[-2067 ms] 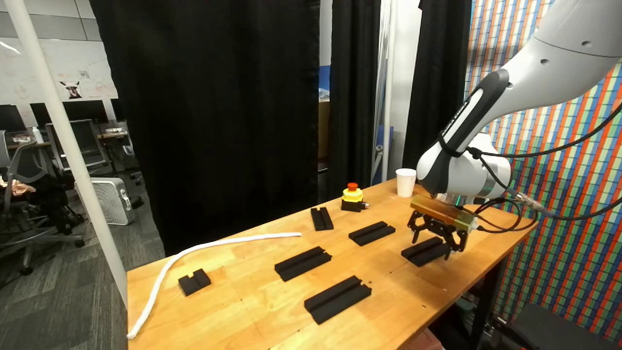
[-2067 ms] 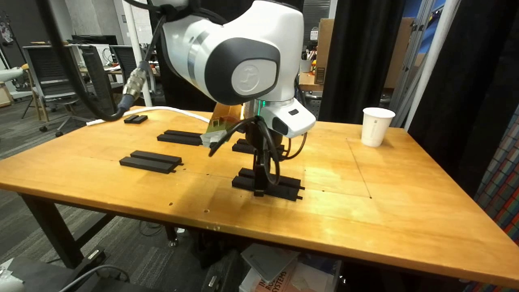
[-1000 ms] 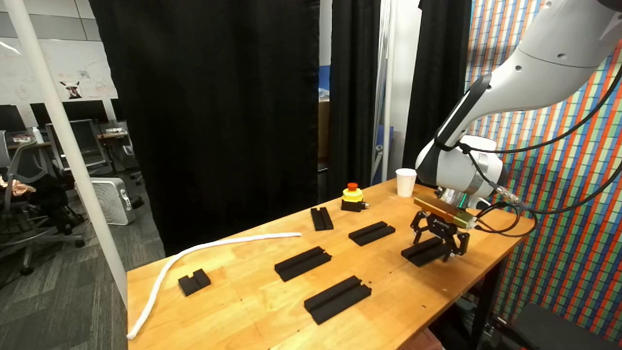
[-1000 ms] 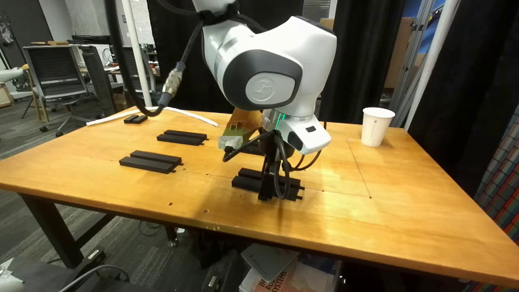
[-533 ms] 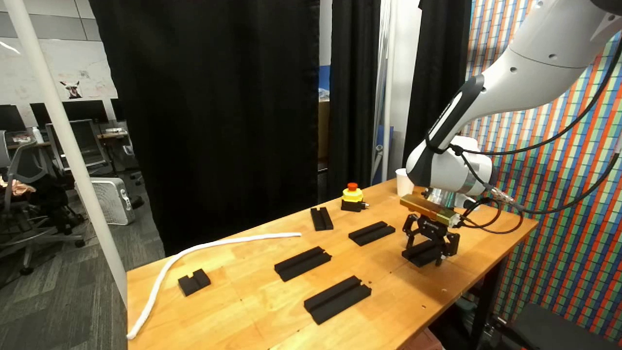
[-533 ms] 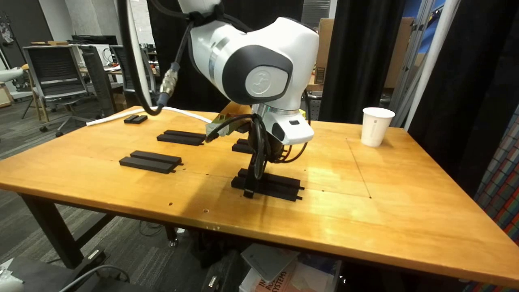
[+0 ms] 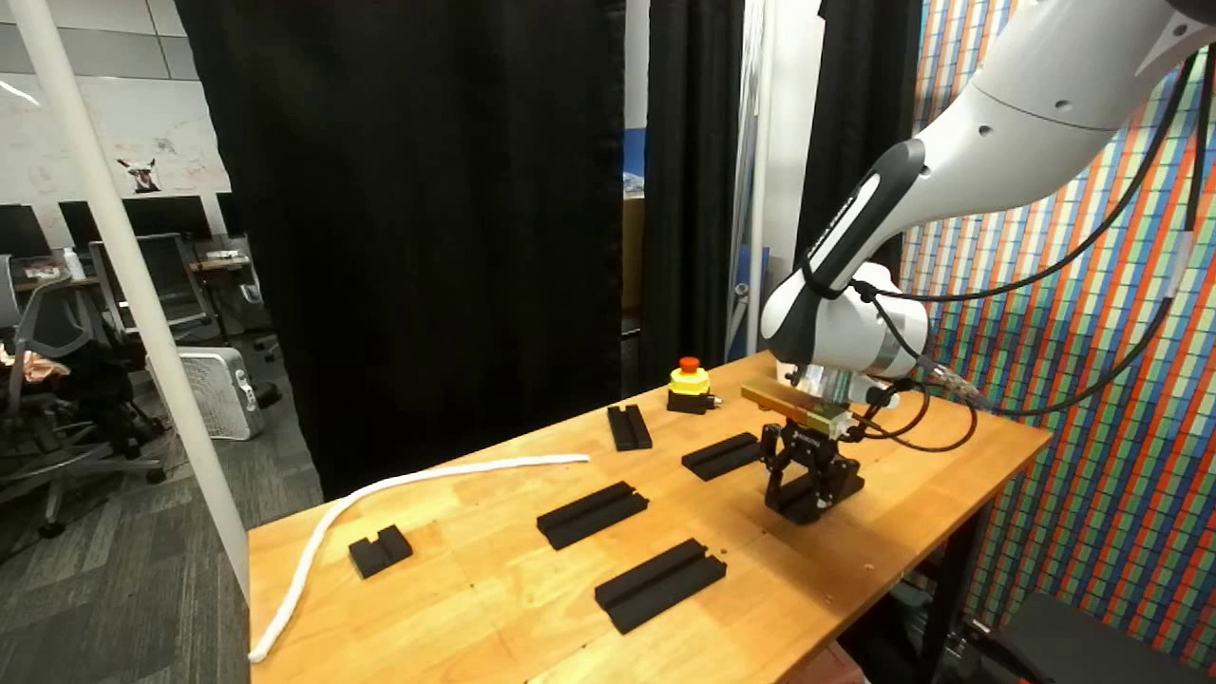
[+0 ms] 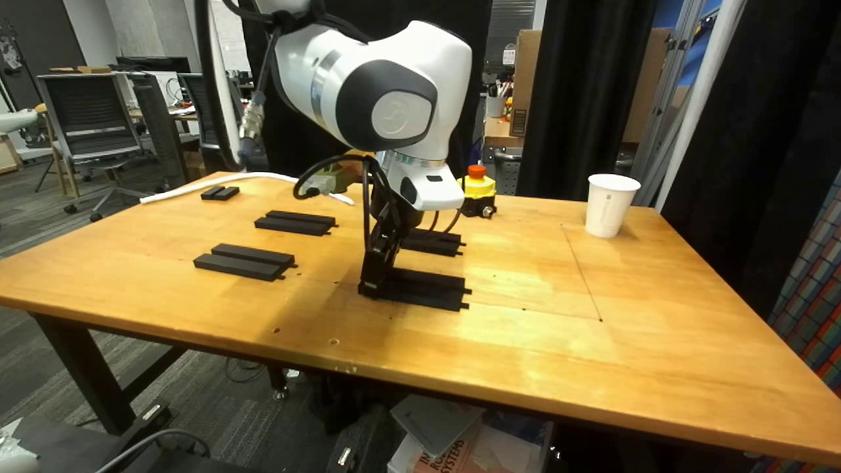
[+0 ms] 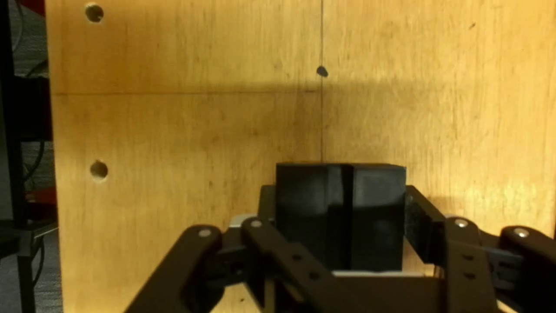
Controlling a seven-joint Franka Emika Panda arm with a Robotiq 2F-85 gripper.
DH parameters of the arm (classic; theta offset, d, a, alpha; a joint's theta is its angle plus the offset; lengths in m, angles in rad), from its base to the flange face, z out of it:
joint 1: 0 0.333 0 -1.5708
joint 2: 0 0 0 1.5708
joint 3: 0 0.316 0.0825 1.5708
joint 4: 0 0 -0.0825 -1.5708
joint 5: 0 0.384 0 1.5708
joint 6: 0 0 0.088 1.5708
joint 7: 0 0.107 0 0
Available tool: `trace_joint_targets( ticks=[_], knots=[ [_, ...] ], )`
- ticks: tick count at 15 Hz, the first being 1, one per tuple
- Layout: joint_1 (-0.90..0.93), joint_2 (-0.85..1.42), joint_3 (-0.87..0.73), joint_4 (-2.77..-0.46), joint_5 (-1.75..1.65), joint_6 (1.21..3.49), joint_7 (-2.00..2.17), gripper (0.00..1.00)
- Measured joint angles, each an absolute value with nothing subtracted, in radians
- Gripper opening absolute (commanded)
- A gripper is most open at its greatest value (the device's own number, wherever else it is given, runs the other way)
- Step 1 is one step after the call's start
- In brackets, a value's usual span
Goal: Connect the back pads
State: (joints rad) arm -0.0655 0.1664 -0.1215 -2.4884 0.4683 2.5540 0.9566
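My gripper [image 9: 339, 204] is shut across the width of one back pad [image 9: 378, 187], a finger against each long side near its end. In an exterior view that held back pad [image 8: 427, 289] stretches away from the fingers, with two small prongs at its far end. Whether it rests on the table or hangs just above, I cannot tell. Three other black slabs lie apart on the table: a back pad [image 7: 720, 457] beside the gripper, a middle back pad [image 7: 592, 514], and a near back pad [image 7: 660, 584]. Each has a groove along its length.
Small black blocks lie at the far left [image 7: 380, 551] and near the curtain [image 7: 629, 427]. A white cable [image 7: 427, 475] curves along the table [image 8: 558, 355]. An emergency stop button [image 8: 477, 190] and a paper cup [image 8: 610, 205] stand toward the back.
The gripper has come down over the back pad and closed on its end. Gripper and pad have since shifted together toward the other pads.
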Motion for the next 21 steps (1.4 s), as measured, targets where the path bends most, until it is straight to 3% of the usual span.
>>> trace_joint_targets(
  ticks=[9, 21],
  knots=[
    [0.014, 0.171, 0.030, -2.433, 0.594, 2.535, 0.967, 0.45],
    [0.035, 0.174, 0.042, -2.471, 0.681, 2.547, 1.003, 0.45]
  ],
)
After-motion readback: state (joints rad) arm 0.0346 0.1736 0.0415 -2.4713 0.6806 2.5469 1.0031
